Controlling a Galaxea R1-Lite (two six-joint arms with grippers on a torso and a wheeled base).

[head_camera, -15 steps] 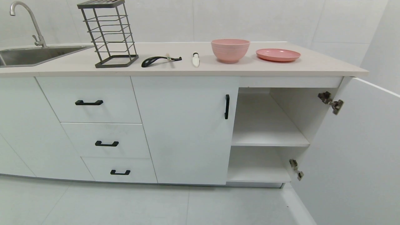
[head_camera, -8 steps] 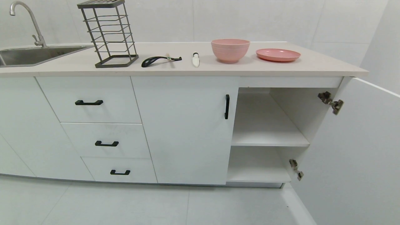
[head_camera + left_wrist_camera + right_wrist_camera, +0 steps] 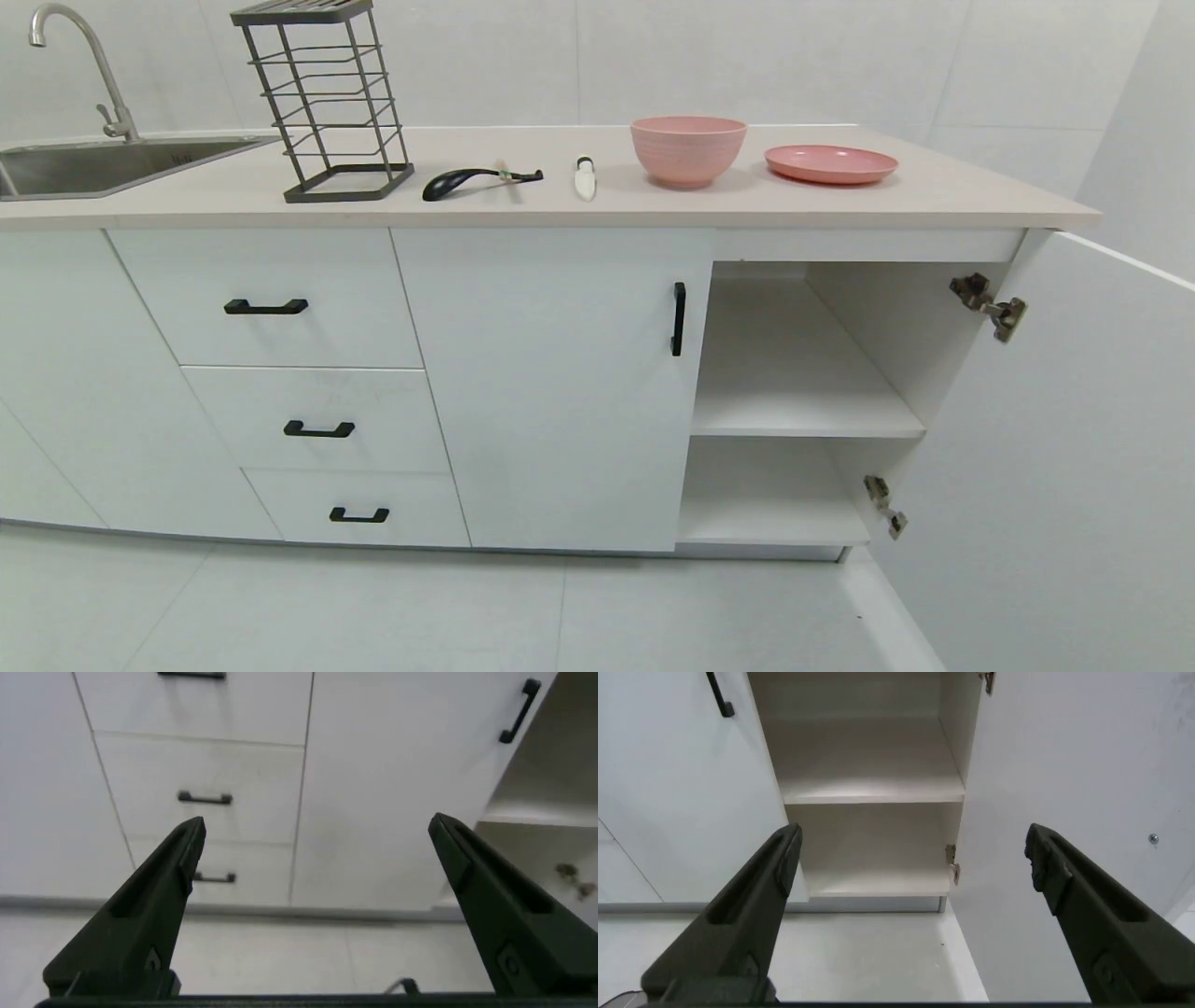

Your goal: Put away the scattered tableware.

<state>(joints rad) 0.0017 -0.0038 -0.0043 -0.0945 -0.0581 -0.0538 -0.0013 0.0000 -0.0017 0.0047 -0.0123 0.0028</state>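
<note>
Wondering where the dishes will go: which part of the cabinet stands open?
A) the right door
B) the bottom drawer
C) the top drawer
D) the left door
A: the right door is swung wide, baring two shelves, while the left door and the drawers are shut.

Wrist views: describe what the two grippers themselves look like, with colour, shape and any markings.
The left gripper has two matte black, flat fingers that taper from a broad base to a narrow blunt tip. A small round recess sits near one base, and a dark bar joins the bases. The right gripper looks the same, with black tapering fingers and a round recess near one base.
</note>
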